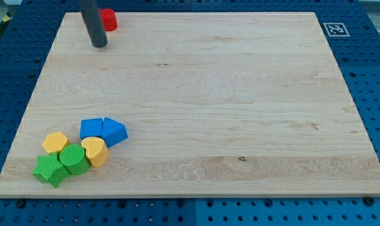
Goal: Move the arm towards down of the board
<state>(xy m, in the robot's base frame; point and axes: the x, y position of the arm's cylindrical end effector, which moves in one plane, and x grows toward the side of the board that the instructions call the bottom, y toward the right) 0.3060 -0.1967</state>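
My tip [99, 44] is a bare rod with no fingers to part or close, and it rests on the wooden board [208, 94] near its top-left corner, a red block [108, 19] just beside it at one o'clock. My goal is the board's bottom edge, at six o'clock. Sliding straight down should reach the clustered blue blocks [103, 130], yellow blocks [76, 147] and green blocks [61, 164], so I should veer slightly toward five o'clock.

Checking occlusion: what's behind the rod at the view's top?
A red block, its left part covered by the rod, so its shape is unclear. My tip rests on the bare board.
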